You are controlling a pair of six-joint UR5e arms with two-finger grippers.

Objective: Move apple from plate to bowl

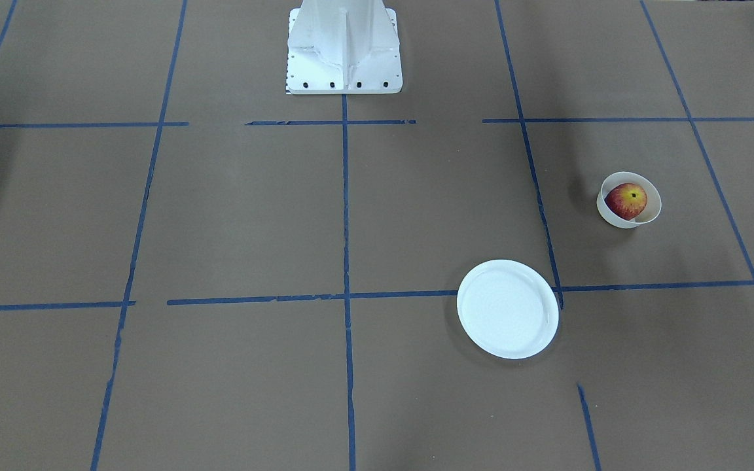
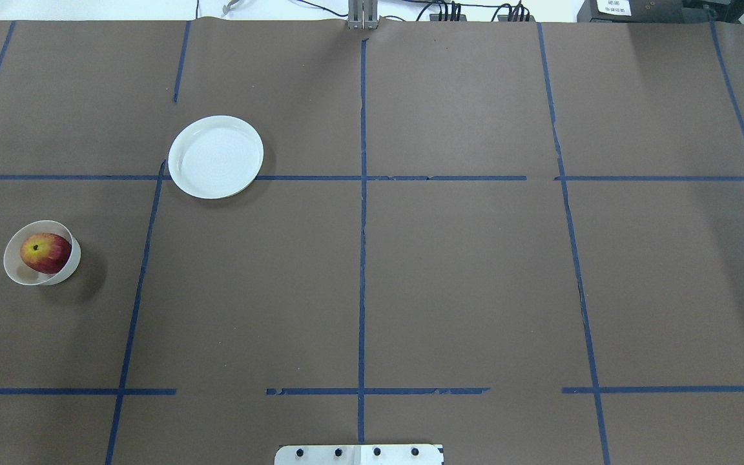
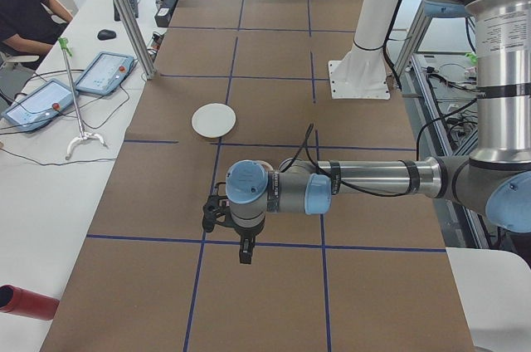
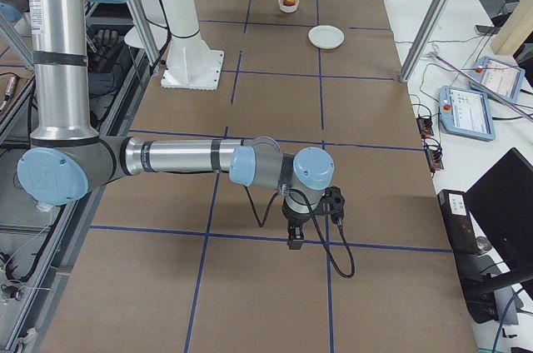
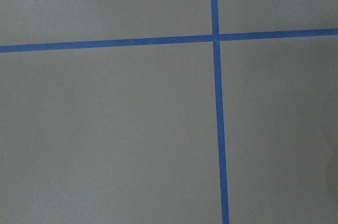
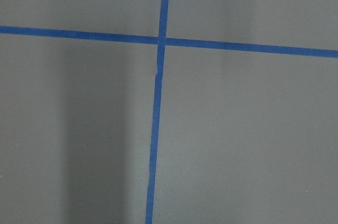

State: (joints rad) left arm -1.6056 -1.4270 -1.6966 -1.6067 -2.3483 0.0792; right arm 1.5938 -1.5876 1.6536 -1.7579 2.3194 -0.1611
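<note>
The red and yellow apple [image 1: 626, 200] lies inside the small cream-white bowl [image 1: 652, 210], stem pit up; both also show in the overhead view, apple [image 2: 45, 252] and bowl [image 2: 15, 274]. The flat white plate [image 1: 508, 309] [image 2: 216, 157] is bare, away from the bowl. In the right side view the bowl [image 4: 288, 3] and plate [image 4: 326, 36] are far off. My left gripper [image 3: 215, 217] and right gripper [image 4: 334, 203] show only in the side views, low over the table at opposite ends; I cannot tell whether they are open or shut. Both wrist views show only brown table and blue tape.
The white robot pedestal [image 1: 343, 49] stands at the table's middle on the robot's side. Blue tape lines [image 2: 362, 226] grid the brown table. A side table holds tablets [image 3: 104, 72] and a red cylinder [image 3: 25, 302]. A person [image 3: 25, 12] sits there.
</note>
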